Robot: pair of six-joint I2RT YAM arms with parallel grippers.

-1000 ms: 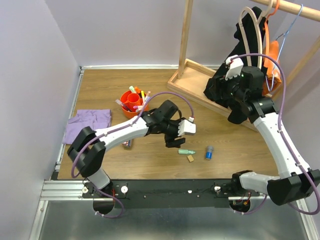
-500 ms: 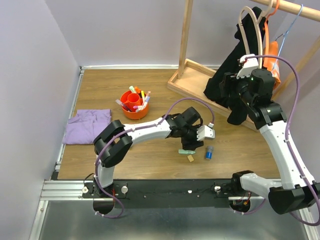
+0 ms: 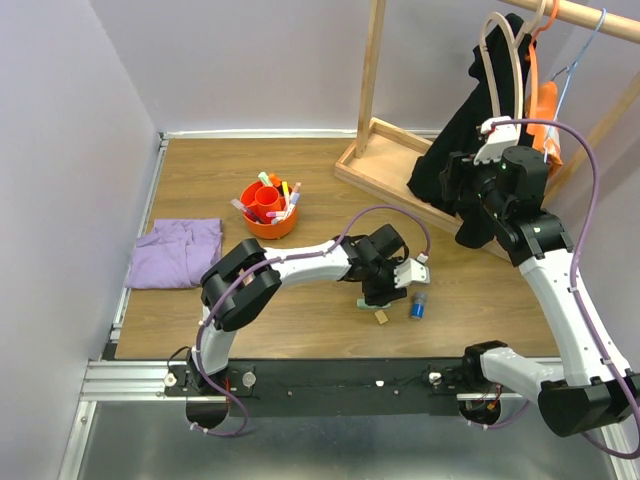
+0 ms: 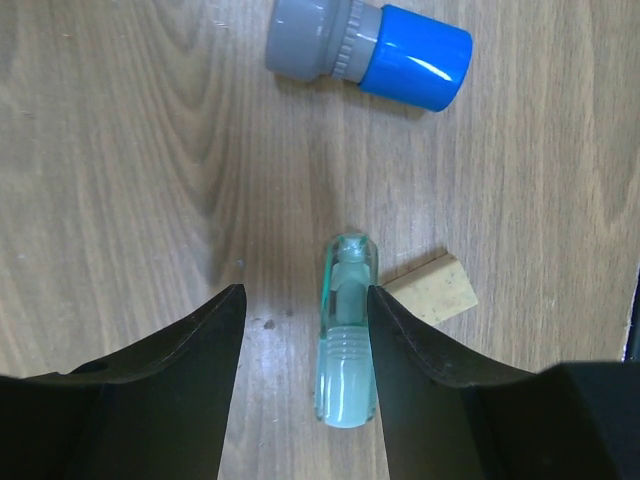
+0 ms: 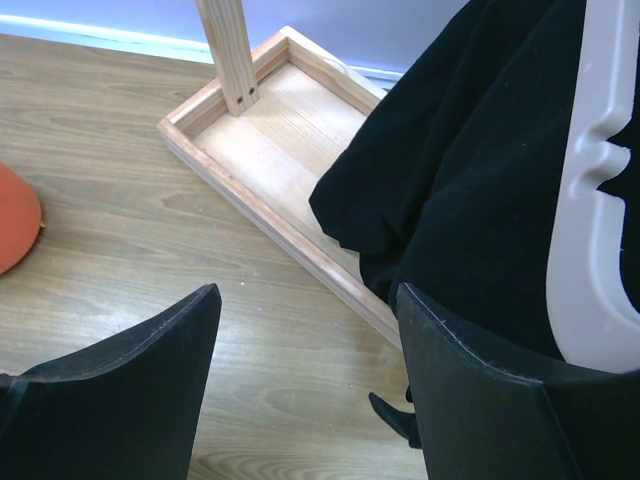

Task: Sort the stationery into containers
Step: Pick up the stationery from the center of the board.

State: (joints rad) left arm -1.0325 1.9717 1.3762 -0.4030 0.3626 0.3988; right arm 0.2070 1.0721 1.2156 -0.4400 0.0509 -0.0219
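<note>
A clear pale-green tube lies on the wooden table, between my left gripper's open fingers and close against the right one. It also shows in the top view. My left gripper hangs low over it and holds nothing. A small tan eraser lies just right of the tube. A blue cylinder with a grey end lies beyond it. The orange tub holds several pens and markers at the back left. My right gripper is open and empty, raised beside the black garment.
The wooden rack base and its post stand at the back right. A black garment and hangers hang there. A folded purple cloth lies at the left edge. The tub's rim shows in the right wrist view.
My left gripper has moved right and toward the front, from near the tube to over it. The right arm has shifted slightly to the right.
</note>
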